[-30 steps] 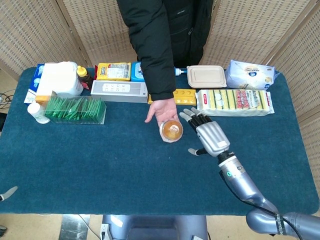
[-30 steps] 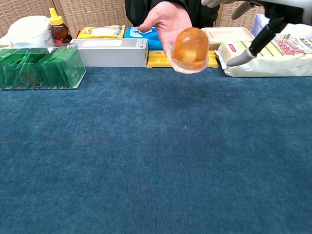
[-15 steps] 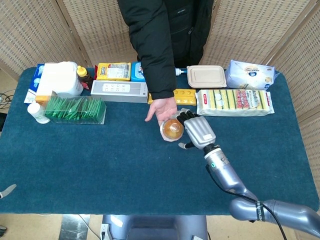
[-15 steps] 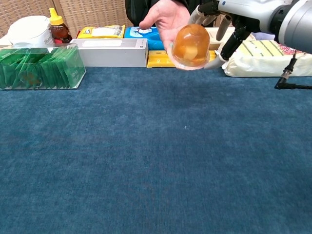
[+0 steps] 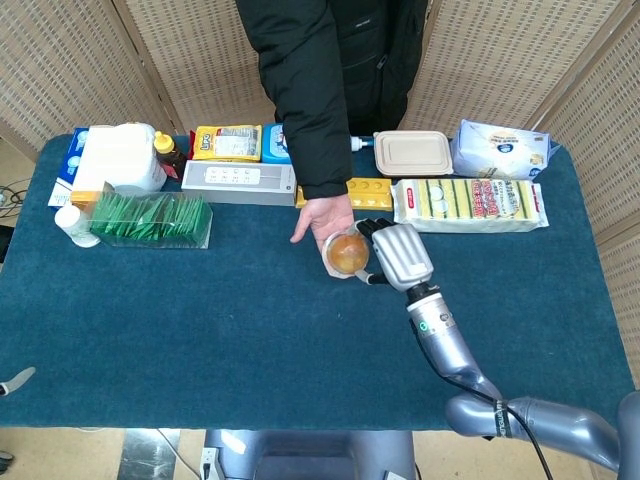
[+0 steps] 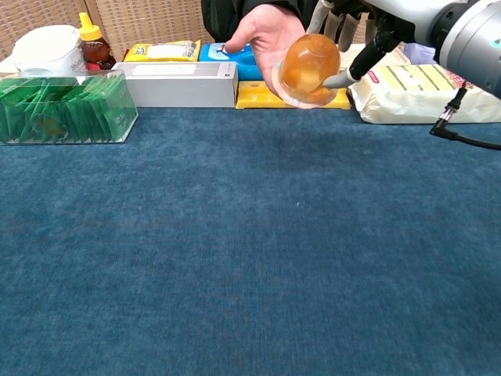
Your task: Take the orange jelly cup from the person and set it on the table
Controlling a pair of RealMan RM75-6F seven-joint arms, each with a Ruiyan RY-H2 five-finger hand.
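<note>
Your right hand [image 5: 398, 255] sits against the jelly cup [image 5: 347, 253], fingers only partly curled, while the person's palm [image 5: 322, 222] bears the weight. Lift before closing and it rolls off onto the table [image 5: 200, 330].

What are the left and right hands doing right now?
Left hand: only a fingertip in view, away from the jelly cup.
Right hand: fingers against the orange translucent jelly cup lying in the person's palm; whether it grips cannot be told.

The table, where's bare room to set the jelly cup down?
The blue cloth is bare across its near half, below the green packet box and the person's hand. The far edge is crowded, from the white container to the sponge pack.
</note>
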